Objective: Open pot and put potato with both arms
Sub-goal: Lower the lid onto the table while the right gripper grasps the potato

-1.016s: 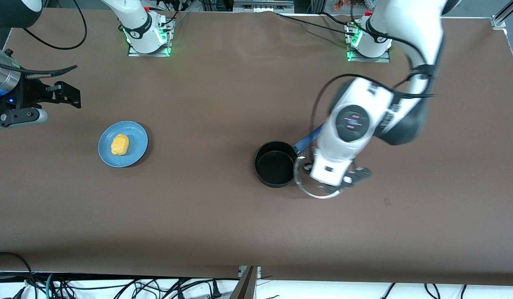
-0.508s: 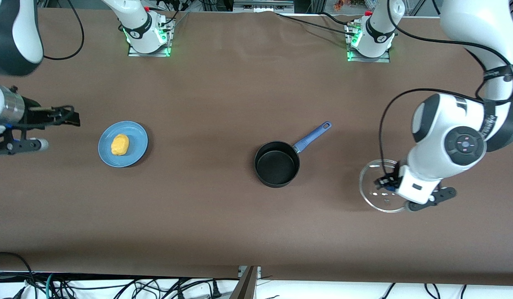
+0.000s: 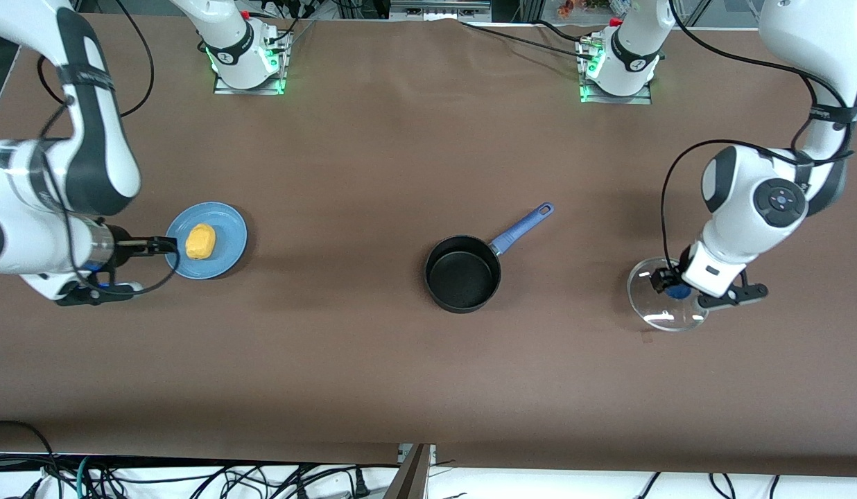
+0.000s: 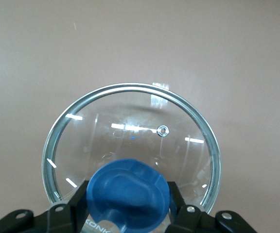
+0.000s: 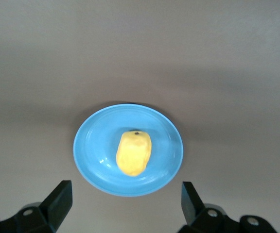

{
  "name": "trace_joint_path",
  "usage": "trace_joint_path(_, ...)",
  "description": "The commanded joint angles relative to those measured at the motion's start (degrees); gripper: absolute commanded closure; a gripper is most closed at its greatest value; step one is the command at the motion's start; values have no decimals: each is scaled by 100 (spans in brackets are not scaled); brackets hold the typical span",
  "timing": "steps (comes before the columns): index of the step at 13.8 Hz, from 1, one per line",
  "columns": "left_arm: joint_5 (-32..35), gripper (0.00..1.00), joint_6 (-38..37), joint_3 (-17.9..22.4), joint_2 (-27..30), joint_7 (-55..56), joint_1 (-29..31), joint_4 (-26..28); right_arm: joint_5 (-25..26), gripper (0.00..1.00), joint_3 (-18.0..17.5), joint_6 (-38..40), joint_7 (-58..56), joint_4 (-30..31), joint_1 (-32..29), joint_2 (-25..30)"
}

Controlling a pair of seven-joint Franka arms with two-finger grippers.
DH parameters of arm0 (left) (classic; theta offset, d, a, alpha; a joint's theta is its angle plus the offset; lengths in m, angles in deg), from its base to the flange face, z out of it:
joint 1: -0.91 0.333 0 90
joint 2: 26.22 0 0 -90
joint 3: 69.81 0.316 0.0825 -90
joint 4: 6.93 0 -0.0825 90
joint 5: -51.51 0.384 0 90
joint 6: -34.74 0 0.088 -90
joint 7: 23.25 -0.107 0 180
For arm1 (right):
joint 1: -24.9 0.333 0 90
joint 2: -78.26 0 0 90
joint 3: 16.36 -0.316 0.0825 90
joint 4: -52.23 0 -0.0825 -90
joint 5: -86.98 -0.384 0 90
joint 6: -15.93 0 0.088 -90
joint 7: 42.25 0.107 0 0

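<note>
Meanwhile, the left gripper [image 3: 668, 287] is clenching the blue knob [image 4: 129, 191] of the glass lid [image 3: 663, 305] toward the left arm's end of the table. The right gripper [image 5: 125, 204], fingers spread, is hanging over the blue plate [image 3: 227, 251] bearing the potato [image 3: 200, 241]. The pot [image 3: 463, 273] is sitting uncovered mid-table.

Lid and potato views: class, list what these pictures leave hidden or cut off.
- Front view: the left gripper is covered by its own wrist, and whether the lid touches the table cannot be told.
- Left wrist view: the lid's knob is cut by the edge.
- Right wrist view: the potato hides its own underside.
</note>
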Motion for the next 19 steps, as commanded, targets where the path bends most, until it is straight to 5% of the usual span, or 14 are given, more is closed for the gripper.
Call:
trace_joint_path(1,130,33,786,-78,160,-121,151,797,-4,1,23,-576,310,881,-55,251)
trace_joint_path(3,130,33,842,-69,-34,-410,151,781,4,1,23,-971,461,1365,-46,278)
trace_joint_path(5,304,2,842,-60,-122,-499,151,737,-4,1,23,-1428,479,1787,-55,286)
trace_joint_path(9,473,0,353,-78,17,-657,274,203,-13,1,94,-1912,734,2192,-55,278)
trace_joint_path(12,368,0,-859,-104,263,-973,283,-658,-13,1,94,-2352,882,2429,-63,216)
trace_joint_path(15,-411,0,-1730,-104,605,-1403,415,-1221,-4,1,94,-2686,1024,2553,-55,129)
trace_joint_path(19,-880,0,-3890,-78,993,-1765,494,-2520,-13,2,94,-2924,1024,2641,-63,23)
